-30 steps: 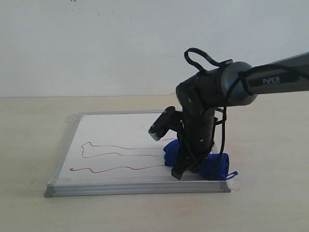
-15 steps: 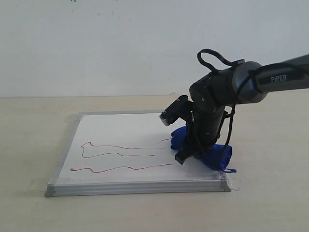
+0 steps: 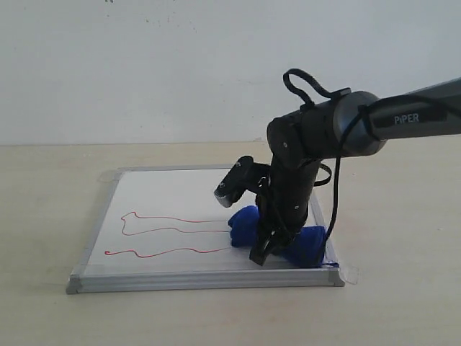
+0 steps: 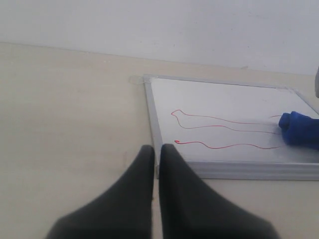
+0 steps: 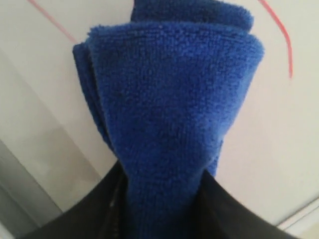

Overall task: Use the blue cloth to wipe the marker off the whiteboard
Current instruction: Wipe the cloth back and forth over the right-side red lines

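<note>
As the right hand (image 3: 263, 251) grips the blue cloth (image 3: 242, 228), it sits near the whiteboard's (image 3: 166, 194) front-right corner.

On whiteboard (image 3: 180, 193), cloth (image 3: 242, 226) right of marker (image 3: 173, 231)

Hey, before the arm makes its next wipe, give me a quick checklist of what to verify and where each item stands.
1. Grip: right gripper pinches the blue cloth: ok.
2. Contact: cloth rests on the whiteboard: ok.
3. Board clean: not ok, the red marker line loops left of the cloth in the exterior view.
4. Clearance: left gripper is shut and off the board, well away from its edge: ok.
5. Board fixed to the table: ok, taped at the corners.
</note>
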`<state>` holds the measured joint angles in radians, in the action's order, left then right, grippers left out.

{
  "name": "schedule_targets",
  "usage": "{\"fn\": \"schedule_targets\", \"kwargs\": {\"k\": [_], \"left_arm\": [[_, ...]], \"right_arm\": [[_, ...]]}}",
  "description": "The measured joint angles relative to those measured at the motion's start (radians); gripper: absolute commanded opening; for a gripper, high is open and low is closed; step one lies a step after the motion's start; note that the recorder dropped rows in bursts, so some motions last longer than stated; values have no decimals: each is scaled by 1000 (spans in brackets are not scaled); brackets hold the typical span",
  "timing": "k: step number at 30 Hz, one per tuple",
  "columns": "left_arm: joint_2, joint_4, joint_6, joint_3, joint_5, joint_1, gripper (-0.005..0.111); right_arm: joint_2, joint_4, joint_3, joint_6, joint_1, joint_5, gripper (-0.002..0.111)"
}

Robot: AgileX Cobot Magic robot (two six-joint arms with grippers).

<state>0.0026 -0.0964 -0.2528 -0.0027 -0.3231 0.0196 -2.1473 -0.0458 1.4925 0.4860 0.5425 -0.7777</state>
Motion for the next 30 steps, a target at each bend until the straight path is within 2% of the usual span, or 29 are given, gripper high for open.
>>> {"fn": "schedule_targets", "kwargs": {"k": [5,11,15,20,26,28,29,30], "left_arm": [[0,0,0,0,0,0,4],[0,0,0,0,0,0,4],[0,0,0,0,0,0,4],[0,0,0,0,0,0,4],[0,0,0,0,0,0,4],[0,0,0,0,0,0,4],[0,0,0,0,0,0,4],[0,0,0,0,0,0,4]], "right_arm": [[1,-7,-6,-63,-45,24,0],[-19,-293,-8,-343,-103,107,0],[-23,-342,-8,-424,-101,120,0],[-23,-241,-8,-280,-98,113,0],[-13,117,-4,53,-70,77,0],[-13,82,-2,36,-65,61,0],[-13,46,-1,-20,-65,59,0],[-13,-88,0,-165,-60,39,0]]}}
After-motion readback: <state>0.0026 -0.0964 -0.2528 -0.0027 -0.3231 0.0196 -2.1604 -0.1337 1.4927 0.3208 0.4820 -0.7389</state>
